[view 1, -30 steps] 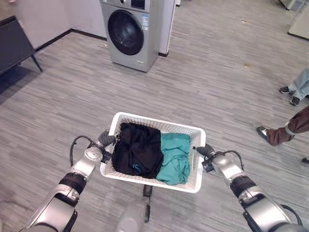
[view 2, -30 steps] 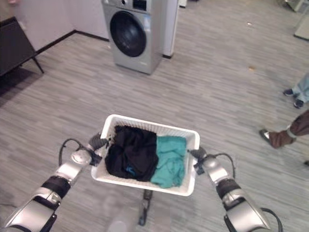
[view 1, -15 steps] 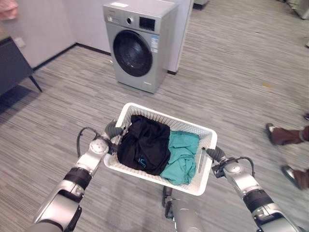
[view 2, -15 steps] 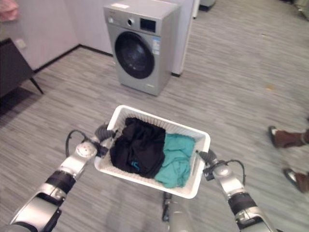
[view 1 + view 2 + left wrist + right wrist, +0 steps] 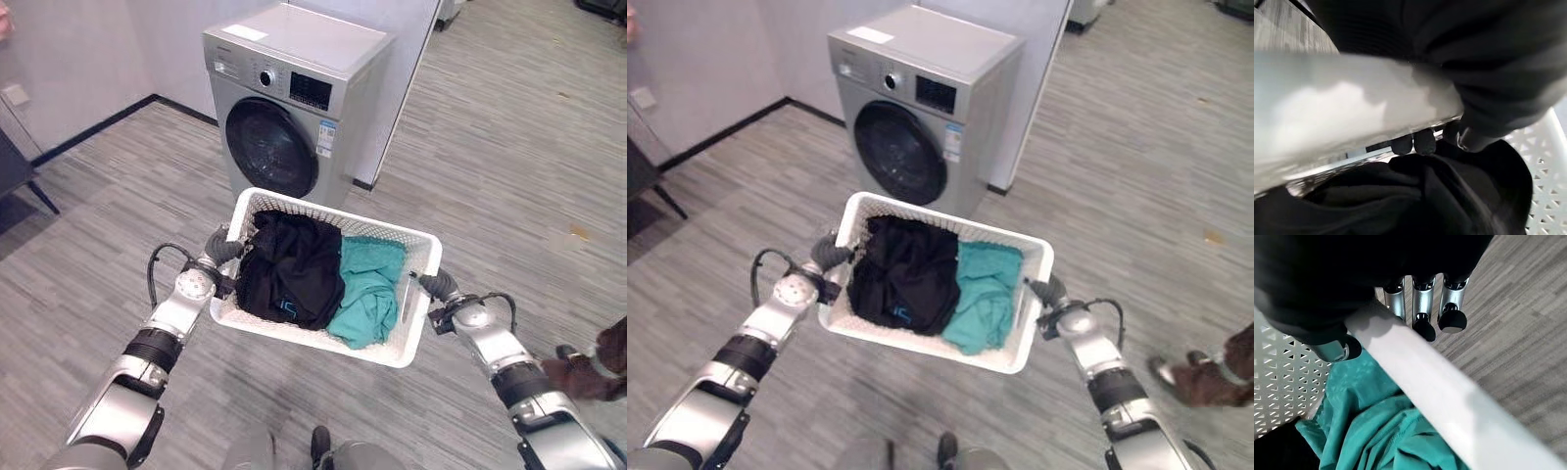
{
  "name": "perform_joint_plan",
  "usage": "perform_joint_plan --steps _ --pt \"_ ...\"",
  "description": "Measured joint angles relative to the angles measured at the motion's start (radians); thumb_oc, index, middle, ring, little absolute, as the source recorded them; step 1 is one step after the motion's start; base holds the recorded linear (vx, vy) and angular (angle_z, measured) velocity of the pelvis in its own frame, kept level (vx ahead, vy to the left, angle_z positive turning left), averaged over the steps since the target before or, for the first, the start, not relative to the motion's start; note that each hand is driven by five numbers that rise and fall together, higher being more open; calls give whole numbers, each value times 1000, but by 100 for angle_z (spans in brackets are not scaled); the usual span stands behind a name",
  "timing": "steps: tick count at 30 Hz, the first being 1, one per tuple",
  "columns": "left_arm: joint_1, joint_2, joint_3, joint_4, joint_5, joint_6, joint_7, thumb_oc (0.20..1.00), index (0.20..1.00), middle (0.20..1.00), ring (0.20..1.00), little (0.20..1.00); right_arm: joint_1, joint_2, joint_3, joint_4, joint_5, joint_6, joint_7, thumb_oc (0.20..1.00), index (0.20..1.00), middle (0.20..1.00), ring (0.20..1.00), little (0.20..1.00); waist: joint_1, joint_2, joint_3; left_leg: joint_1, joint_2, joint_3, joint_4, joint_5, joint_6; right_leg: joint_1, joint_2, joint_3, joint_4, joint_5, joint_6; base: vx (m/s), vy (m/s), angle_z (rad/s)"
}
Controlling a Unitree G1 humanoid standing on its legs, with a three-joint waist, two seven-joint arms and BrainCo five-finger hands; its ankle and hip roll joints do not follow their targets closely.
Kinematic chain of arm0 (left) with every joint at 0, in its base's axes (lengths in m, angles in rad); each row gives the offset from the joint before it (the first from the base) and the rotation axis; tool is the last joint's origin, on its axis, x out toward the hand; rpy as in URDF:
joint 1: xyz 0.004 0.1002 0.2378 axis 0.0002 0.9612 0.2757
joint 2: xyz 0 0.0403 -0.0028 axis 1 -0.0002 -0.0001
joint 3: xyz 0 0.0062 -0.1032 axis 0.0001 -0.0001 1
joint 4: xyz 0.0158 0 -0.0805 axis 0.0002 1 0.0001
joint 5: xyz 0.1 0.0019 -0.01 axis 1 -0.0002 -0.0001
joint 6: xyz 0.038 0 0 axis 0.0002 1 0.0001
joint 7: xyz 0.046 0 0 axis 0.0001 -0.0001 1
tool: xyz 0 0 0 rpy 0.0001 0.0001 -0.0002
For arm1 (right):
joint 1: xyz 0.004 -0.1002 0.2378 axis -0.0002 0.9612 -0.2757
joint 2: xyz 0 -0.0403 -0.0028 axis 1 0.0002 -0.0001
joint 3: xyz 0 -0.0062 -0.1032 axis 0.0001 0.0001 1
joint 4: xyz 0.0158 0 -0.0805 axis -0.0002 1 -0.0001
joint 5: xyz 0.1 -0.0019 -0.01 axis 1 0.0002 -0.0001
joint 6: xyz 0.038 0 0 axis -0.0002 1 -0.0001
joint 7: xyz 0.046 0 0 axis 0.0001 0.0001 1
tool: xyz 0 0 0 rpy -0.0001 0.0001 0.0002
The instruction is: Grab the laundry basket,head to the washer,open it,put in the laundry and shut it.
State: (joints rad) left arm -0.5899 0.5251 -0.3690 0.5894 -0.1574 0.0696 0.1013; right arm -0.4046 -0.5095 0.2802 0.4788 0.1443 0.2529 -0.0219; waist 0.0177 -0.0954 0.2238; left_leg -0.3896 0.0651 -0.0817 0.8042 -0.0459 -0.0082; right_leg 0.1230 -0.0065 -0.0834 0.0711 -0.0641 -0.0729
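Note:
I carry a white laundry basket (image 5: 315, 339) in front of me by its two short ends. In it lie a black garment (image 5: 286, 270) on the left and a teal garment (image 5: 368, 292) on the right. My left hand (image 5: 221, 249) is shut on the left rim, its fingertips (image 5: 1413, 143) curled under the edge. On the other side my right hand (image 5: 439, 286) is shut on the right rim (image 5: 1449, 387), fingers (image 5: 1425, 308) outside and thumb (image 5: 1338, 350) inside. The grey washer (image 5: 299, 73) stands just beyond the basket, its round dark door (image 5: 271, 149) shut.
A person's shoe and trouser leg (image 5: 590, 368) show at the lower right on the grey plank floor. A dark furniture leg (image 5: 22, 178) stands at the far left by the wall. A white wall panel (image 5: 416, 59) rises right of the washer.
The view has moved forward: the washer is now much closer, right behind the basket. Both hands keep the same hold. The person's legs sit lower at the right.

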Motion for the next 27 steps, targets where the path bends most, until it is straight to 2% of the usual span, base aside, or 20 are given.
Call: perform_joint_plan --steps 2,3,4,5,6,9,11,13,14,15,16,17,18,19,20,21,22,25,26,27 --pt "9 -1 -4 1 0 1 -2 200 200 200 200 200 21 -2 16 -2 1 0 1 200 200 200 200 200 7 16 -6 -2 2 7 -180 43 -24 66 -11 -5 -15 -38 46 382 95 -38" --pt "9 5 -20 10 1 -5 -3 200 200 200 200 200 45 -6 25 -11 1 0 1 200 200 200 200 200 27 12 -32 -16 3 31 -371 58 -34 105 -42 -36 -42 -97 53 308 59 -27" --pt "-6 3 -31 10 1 -17 -4 200 200 200 200 200 45 -19 32 -11 1 0 1 200 200 200 200 200 24 31 -49 -7 5 39 -626 61 -41 131 -44 -42 -85 -102 72 293 70 -33" --pt "-11 -8 -35 10 1 -10 2 200 200 200 200 200 41 -29 40 -2 7 -4 2 200 200 200 200 200 38 65 -46 26 -6 34 -707 22 -25 197 -40 -19 -100 -126 150 503 152 -45" --pt "5 3 -44 31 1 0 1 200 200 200 200 200 56 0 57 7 7 -4 0 200 200 200 200 200 56 38 -55 68 -54 8 -688 104 -49 244 -92 5 -81 -179 199 489 171 -65" --pt "4 28 -42 41 0 0 3 200 200 200 200 200 23 38 56 45 6 -4 2 200 200 200 200 200 128 23 -45 112 -140 -50 -640 105 -47 124 -60 78 15 -208 157 460 258 -59" --pt "-19 29 -42 47 -2 -1 5 200 200 200 200 200 12 39 55 47 6 -4 2 200 200 200 200 200 140 25 -41 112 -198 -38 -526 81 12 176 -96 103 34 -203 146 405 332 -21" --pt "-65 28 -40 50 -3 -4 11 200 200 200 200 200 -8 40 34 45 6 -4 0 200 200 200 200 200 146 34 -34 156 -213 -14 -498 25 92 165 -105 130 145 -164 152 425 347 -11" --pt "-98 33 -47 66 -3 -5 11 200 200 200 200 200 -18 39 33 45 6 -5 0 200 200 200 200 200 144 33 -34 190 -218 -12 -506 7 114 124 -95 150 271 -152 176 422 417 -51" --pt "-184 96 -91 77 -3 9 8 200 200 200 200 200 -75 33 57 30 -1 -5 0 200 200 200 200 200 99 51 7 307 -256 15 -526 -31 215 -270 -73 230 1017 105 298 700 534 -42" --pt "-209 126 -123 31 -3 -15 10 200 200 200 200 200 -72 59 27 76 3 -17 4 200 200 200 200 200 54 66 12 380 -266 47 -526 -70 193 -507 -61 202 1360 163 298 693 267 -40" --pt "-197 113 -119 0 -9 -16 4 200 200 200 200 200 -72 31 24 102 16 -40 17 200 200 200 200 200 12 127 -12 442 -225 86 -589 -160 42 -590 -148 -31 1167 63 116 724 131 2" --pt "-201 110 -114 13 -22 -20 4 200 200 200 200 200 -80 23 37 107 23 -44 22 200 200 200 200 200 23 111 -15 429 -204 125 -540 -221 -133 -585 -172 -63 968 45 95 430 -114 28" --pt "-236 129 -126 20 -27 -23 -3 200 200 200 200 200 -103 19 36 119 34 -55 31 200 200 200 200 200 -5 68 -27 351 -209 51 -398 -204 155 -572 -213 -41 751 59 137 216 -95 21" --pt "-270 149 -148 13 -31 -25 -3 200 200 200 200 200 -138 15 36 140 38 -69 45 200 200 200 200 200 7 35 -34 375 -220 7 -438 -221 143 -569 -230 11 552 50 225 239 -110 -14" --pt "-256 153 -150 28 -33 -19 2 200 200 200 200 200 -175 22 50 183 37 -72 53 200 200 200 200 200 40 20 -46 414 -210 34 -473 -220 141 -514 -220 -11 354 50 219 366 -178 -43" --pt "-254 148 -153 41 -33 -18 1 200 200 200 200 200 -188 22 55 198 34 -72 51 200 200 200 200 200 37 22 -45 443 -205 28 -488 -219 143 -477 -206 -12 248 65 197 481 -239 -38" --pt "-256 152 -143 83 -34 -24 4 200 200 200 200 200 -239 19 87 215 14 -68 71 200 200 200 200 200 22 75 -20 572 -159 -4 -600 -225 131 -435 -52 -85 72 154 32 293 -150 -14" --pt "-245 171 -150 93 -31 -19 -5 200 200 200 200 200 -244 16 135 216 5 -61 106 200 200 200 200 200 25 94 -15 603 -150 15 -596 -231 105 -424 22 -150 28 183 -30 364 -185 -36" --pt "-238 180 -154 121 -27 -4 -28 200 200 200 200 200 -239 27 160 219 -2 -55 119 200 200 200 200 200 20 87 -15 616 -174 31 -564 -227 53 -395 65 -169 -28 234 -98 365 -191 -38"
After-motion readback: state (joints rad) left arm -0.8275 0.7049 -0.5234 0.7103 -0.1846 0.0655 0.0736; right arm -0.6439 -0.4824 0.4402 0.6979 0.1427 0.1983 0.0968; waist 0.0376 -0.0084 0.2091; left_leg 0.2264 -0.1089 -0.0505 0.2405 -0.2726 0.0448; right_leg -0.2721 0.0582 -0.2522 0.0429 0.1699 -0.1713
